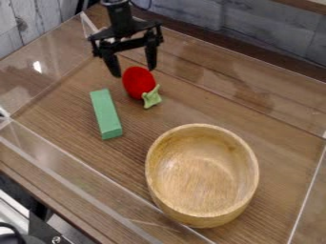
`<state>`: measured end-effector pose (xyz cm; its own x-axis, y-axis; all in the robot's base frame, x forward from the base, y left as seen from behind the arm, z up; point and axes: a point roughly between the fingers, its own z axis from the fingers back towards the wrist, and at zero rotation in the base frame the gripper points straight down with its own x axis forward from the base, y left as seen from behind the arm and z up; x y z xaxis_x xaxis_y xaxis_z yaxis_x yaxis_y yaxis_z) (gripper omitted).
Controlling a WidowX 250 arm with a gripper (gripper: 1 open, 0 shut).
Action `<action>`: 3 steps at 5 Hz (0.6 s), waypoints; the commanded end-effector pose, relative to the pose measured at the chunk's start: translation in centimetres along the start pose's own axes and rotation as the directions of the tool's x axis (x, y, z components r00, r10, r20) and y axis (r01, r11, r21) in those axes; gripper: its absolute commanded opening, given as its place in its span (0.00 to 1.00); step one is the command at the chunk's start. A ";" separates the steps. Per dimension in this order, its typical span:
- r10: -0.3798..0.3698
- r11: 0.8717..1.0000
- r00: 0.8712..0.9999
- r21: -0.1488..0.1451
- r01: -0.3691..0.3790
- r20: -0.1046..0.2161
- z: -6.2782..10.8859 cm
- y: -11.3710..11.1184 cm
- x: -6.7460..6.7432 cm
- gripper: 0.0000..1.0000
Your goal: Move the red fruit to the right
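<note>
The red fruit (137, 82) is a small matte red oval with a light green leafy cap (152, 97) at its lower right end; it lies on the wooden table (230, 100), left of centre. My black gripper (129, 61) points down just above the fruit's far side. Its two fingers (112, 63) stand wide apart with nothing between them, one on each side above the fruit. I cannot tell whether either finger touches it.
A green rectangular block (106, 112) lies just left of the fruit. A large wooden bowl (201, 173) sits at the front right. Clear plastic walls (51, 152) ring the tabletop, with a clear stand (102, 30) at the back left.
</note>
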<state>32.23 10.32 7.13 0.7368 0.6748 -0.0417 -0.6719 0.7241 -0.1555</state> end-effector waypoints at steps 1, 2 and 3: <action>-0.036 0.998 0.998 -0.042 0.039 0.060 2.2 -1.9 1.4 1.00; -0.045 0.997 0.996 -0.052 0.049 0.077 2.3 -2.8 2.0 1.00; 0.026 0.998 0.995 -0.059 -0.021 0.098 1.6 -2.8 0.9 1.00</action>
<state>33.82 8.81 6.25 0.7102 0.7035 -0.0259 -0.6957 0.6959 -0.1781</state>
